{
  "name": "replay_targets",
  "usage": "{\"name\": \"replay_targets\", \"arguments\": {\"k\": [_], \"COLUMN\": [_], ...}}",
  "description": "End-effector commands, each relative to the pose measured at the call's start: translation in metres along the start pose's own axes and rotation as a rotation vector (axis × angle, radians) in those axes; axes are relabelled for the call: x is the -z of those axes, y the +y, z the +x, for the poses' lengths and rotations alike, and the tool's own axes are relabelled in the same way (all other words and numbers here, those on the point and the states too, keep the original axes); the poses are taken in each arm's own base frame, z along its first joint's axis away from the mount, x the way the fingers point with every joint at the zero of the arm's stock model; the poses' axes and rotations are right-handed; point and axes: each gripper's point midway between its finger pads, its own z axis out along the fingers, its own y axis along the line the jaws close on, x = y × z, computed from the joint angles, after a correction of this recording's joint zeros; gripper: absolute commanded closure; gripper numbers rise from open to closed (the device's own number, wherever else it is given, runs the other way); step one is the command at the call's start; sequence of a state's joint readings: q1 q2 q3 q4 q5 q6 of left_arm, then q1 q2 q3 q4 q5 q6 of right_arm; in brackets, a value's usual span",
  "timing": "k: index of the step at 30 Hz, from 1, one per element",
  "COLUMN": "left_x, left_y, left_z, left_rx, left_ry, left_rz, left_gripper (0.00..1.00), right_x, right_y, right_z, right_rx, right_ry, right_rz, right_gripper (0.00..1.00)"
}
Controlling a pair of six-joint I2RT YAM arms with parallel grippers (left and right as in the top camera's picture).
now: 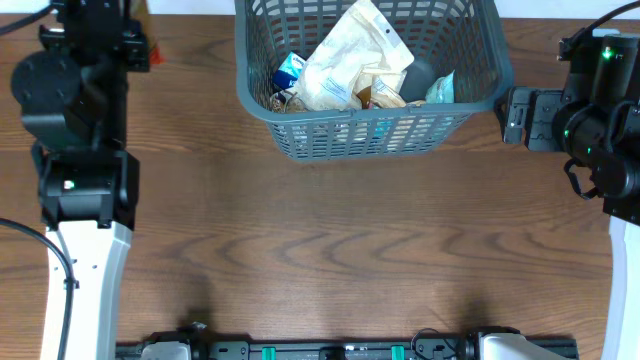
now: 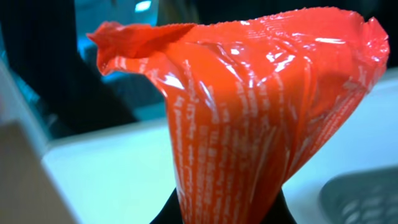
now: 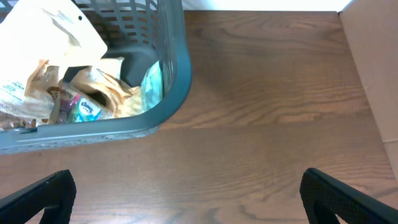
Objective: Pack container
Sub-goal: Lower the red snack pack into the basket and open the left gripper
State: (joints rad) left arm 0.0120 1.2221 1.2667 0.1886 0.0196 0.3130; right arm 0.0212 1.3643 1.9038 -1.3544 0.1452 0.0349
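Note:
The dark grey lattice container (image 1: 372, 136) stands at the table's back centre and holds several snack packets, among them a large cream bag (image 1: 350, 55). Its corner also shows in the right wrist view (image 3: 176, 81). My left gripper (image 2: 227, 211) is shut on a crinkled red-orange packet (image 2: 249, 118), held up off the table's far left corner; a bit of the packet shows in the overhead view (image 1: 152, 52) beside the left arm (image 1: 85, 95). My right gripper (image 3: 193, 196) is open and empty over bare wood, just right of the container (image 1: 515, 115).
A brown cardboard surface (image 3: 373, 74) stands at the right edge of the right wrist view. A white surface (image 2: 124, 168) stands behind the held packet. A black rail (image 1: 340, 350) runs along the table's front edge.

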Motion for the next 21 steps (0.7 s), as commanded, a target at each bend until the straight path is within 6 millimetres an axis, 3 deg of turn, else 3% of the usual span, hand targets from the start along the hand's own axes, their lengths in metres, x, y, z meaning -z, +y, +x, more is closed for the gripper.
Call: {"name": "replay_targets", "arguments": {"k": [1,8,15,21], "left_x": [0.022,0.036,0.042,0.048], "left_y": [0.0,-0.033,-0.069,-0.116], "left_z": [-0.072,-0.114,-0.123,-0.123], "left_rx": [0.05,0.13,0.287,0.368], "left_ry": [-0.201,-0.374,-0.416,-0.408], "left_rz": [0.0,0.177,0.425,0.647], "left_gripper": [0.94,0.94,0.94,0.94], "right_x": [-0.001,-0.001,-0.001,-0.001], "right_y": [0.005,0.006,0.006,0.006], "right_z": [0.0,0.0,0.0,0.0], "right_rx": [-0.009,-0.009,-0.004,0.011], "right_ry": [0.003,0.004,0.002,0.003], "right_rz": [-0.02,-0.026,-0.025,-0.026], "right_gripper": [0.01,0.01,0.01,0.01]}}
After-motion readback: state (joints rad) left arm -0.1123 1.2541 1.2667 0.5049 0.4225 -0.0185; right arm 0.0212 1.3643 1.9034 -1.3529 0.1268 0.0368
